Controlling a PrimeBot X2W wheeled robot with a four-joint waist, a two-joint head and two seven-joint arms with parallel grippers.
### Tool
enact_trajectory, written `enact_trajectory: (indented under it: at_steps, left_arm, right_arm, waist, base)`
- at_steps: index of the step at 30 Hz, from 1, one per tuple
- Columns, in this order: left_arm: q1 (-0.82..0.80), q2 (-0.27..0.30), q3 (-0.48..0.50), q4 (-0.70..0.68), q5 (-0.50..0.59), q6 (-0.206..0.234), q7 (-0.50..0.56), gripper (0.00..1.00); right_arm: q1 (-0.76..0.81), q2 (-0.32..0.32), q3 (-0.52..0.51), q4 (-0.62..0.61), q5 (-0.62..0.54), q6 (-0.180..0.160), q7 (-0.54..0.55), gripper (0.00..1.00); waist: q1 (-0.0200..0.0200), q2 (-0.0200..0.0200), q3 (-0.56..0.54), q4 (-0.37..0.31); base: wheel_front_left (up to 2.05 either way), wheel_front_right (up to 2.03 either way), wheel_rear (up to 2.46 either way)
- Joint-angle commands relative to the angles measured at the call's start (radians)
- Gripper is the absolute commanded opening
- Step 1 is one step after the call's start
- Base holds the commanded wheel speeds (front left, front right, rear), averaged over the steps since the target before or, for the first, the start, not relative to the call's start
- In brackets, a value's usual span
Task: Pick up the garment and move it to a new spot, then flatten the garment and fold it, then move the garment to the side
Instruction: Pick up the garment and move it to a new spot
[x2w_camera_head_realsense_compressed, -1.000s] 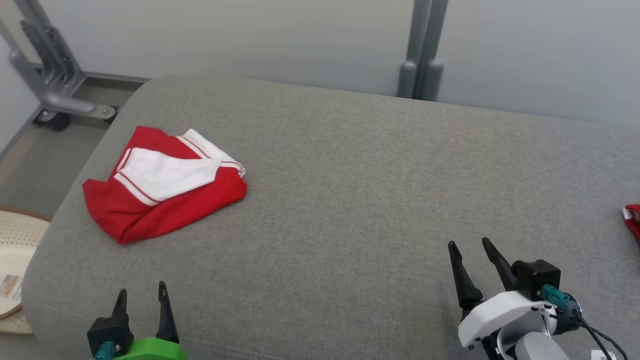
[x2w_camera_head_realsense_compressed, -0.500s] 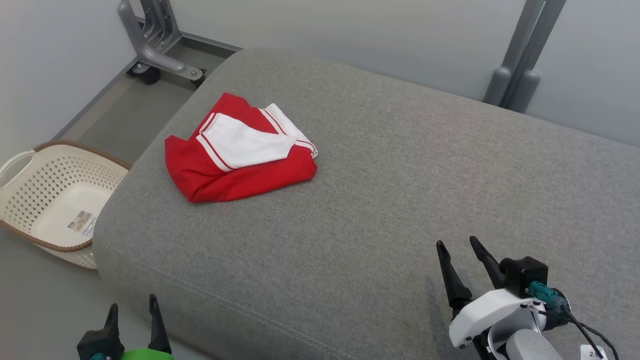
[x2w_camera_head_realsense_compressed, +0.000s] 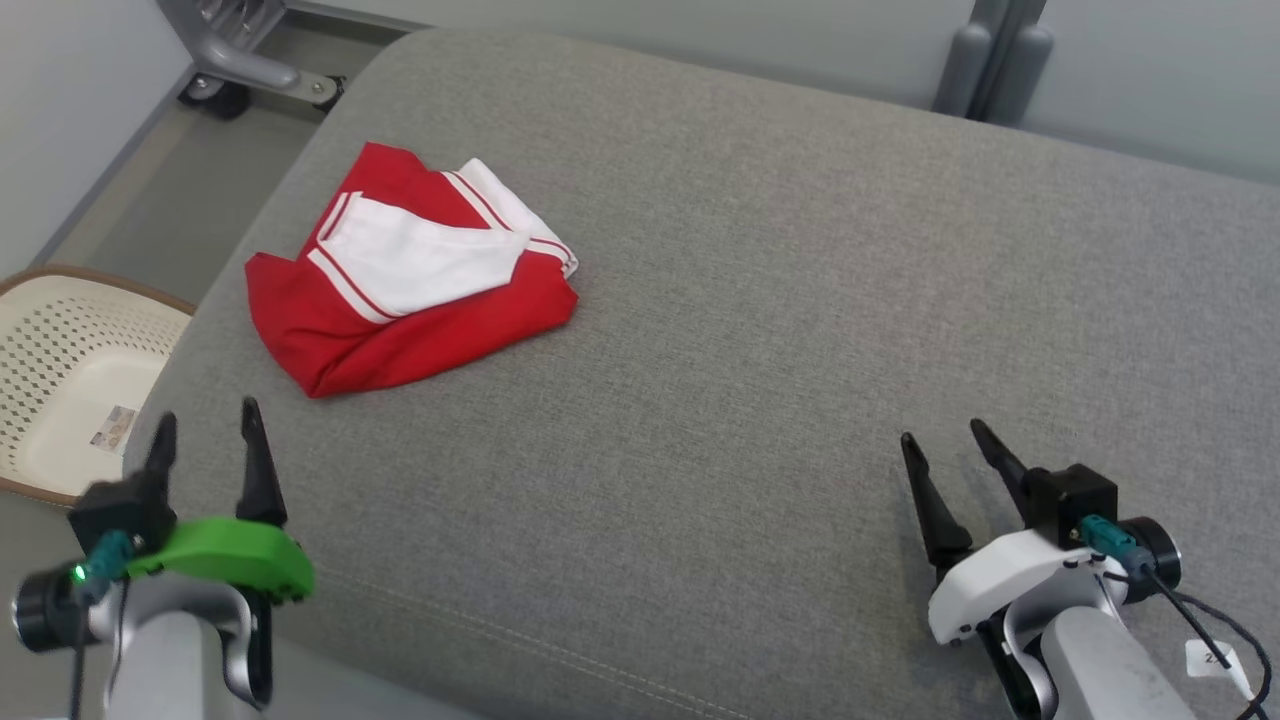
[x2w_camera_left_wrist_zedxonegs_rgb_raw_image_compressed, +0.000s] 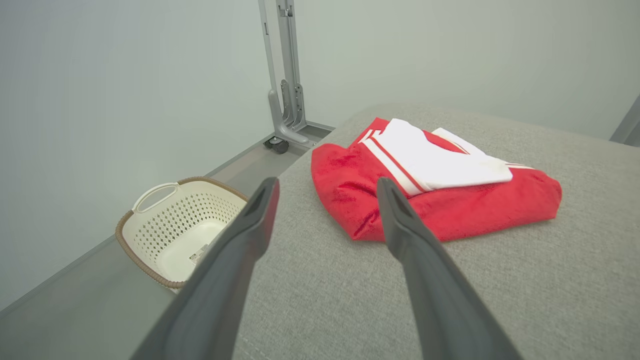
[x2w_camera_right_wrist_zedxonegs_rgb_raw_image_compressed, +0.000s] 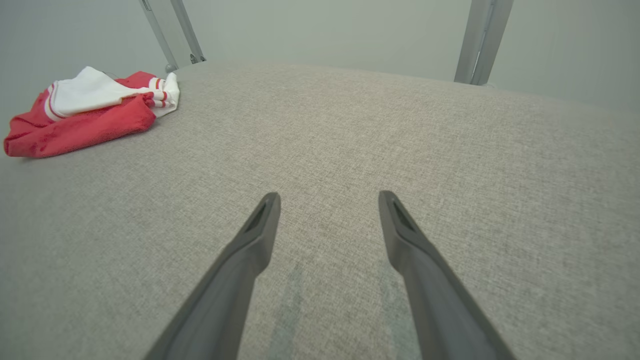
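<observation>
A folded red garment with white striped sleeves lies on the left part of the grey cushioned surface. It also shows in the left wrist view as the garment just ahead, and far left in the right wrist view as the garment. My left gripper stands open, a short way in front of the garment near the cushion's left corner, holding nothing. My right gripper is open over the bare cushion at the front right, far from the garment. Both pairs of fingers are empty.
A cream perforated basket with a brown rim sits on the floor left of the cushion, seen as the basket past the left fingers. Grey metal frame legs and a post stand behind. The cushion's edge drops off at the left.
The head camera has turned and tilted, shifting the whole picture. My left gripper has risen and come forward towards the garment. The garment lies as before; the right gripper has moved a little and come lower.
</observation>
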Motion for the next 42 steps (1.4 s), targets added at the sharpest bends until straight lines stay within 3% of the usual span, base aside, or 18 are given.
enact_trajectory:
  at_steps: [1, 10, 17, 22, 27, 28, 29, 30, 31, 37, 42]
  left_arm:
    - [-0.052, 0.02, 0.008, 0.011, 0.009, -0.008, 0.001, 1.0]
    - [-0.297, 0.118, 0.008, 0.196, 0.019, -0.044, 0.001, 1.0]
    - [-0.424, 0.154, 0.025, 0.357, -0.009, -0.05, 0.001, 1.0]
    - [-0.471, 0.165, 0.053, 0.452, -0.023, -0.028, 0.001, 1.0]
    - [-0.482, 0.161, 0.066, 0.504, -0.015, 0.03, 0.001, 1.0]
    - [-0.48, 0.159, 0.07, 0.507, -0.016, 0.039, 0.001, 0.82]
    - [-0.477, 0.158, 0.073, 0.505, -0.016, 0.045, 0.001, 0.32]
    - [-0.473, 0.157, 0.072, 0.503, -0.012, 0.05, 0.001, 0.07]
    - [-0.47, 0.155, 0.075, 0.499, -0.013, 0.054, 0.001, 0.0]
    - [-0.443, 0.152, 0.077, 0.431, 0.003, 0.047, 0.001, 0.0]
    - [-0.445, 0.103, 0.024, 0.224, 0.051, -0.001, 0.001, 0.0]
  right_arm:
    - [-0.024, -0.019, -0.003, -0.008, -0.007, -0.002, 0.0, 1.0]
    - [-0.089, -0.075, -0.006, -0.053, -0.024, -0.002, 0.0, 1.0]
    - [-0.12, -0.089, -0.011, -0.118, -0.054, -0.002, 0.0, 1.0]
    - [-0.122, -0.097, -0.025, -0.154, -0.071, -0.002, 0.0, 1.0]
    - [-0.113, -0.102, -0.044, -0.166, -0.072, -0.002, 0.0, 1.0]
    - [-0.109, -0.102, -0.047, -0.166, -0.072, -0.002, 0.0, 1.0]
    - [-0.107, -0.101, -0.049, -0.166, -0.071, -0.002, 0.0, 1.0]
    - [-0.104, -0.099, -0.051, -0.166, -0.071, -0.002, 0.0, 1.0]
    - [-0.102, -0.098, -0.053, -0.166, -0.071, -0.002, 0.0, 1.0]
    - [-0.104, -0.082, -0.056, -0.156, -0.064, -0.002, 0.0, 1.0]
    - [-0.11, -0.053, -0.061, -0.144, -0.052, -0.002, 0.0, 1.0]
  waist:
    - [0.0, 0.0, 0.09, -0.069]
    - [0.0, 0.0, 0.219, -0.144]
    - [0.0, 0.0, 0.285, -0.203]
    - [0.0, 0.0, 0.313, -0.237]
    - [0.0, 0.0, 0.32, -0.253]
    - [0.0, 0.0, 0.319, -0.255]
    - [0.0, 0.0, 0.318, -0.256]
    - [0.0, 0.0, 0.317, -0.257]
    - [0.0, 0.0, 0.316, -0.257]
    - [0.0, 0.0, 0.303, -0.252]
    - [0.0, 0.0, 0.266, -0.253]
  base:
    - [0.0, 0.0, 0.0]
    - [0.0, 0.0, 0.0]
    - [0.0, 0.0, 0.0]
    - [0.0, 0.0, 0.0]
    - [0.0, 0.0, 0.0]
    - [0.0, 0.0, 0.0]
    - [0.0, 0.0, 0.0]
    - [0.0, 0.0, 0.0]
    - [0.0, 0.0, 0.0]
    - [0.0, 0.0, 0.0]
    - [0.0, 0.0, 0.0]
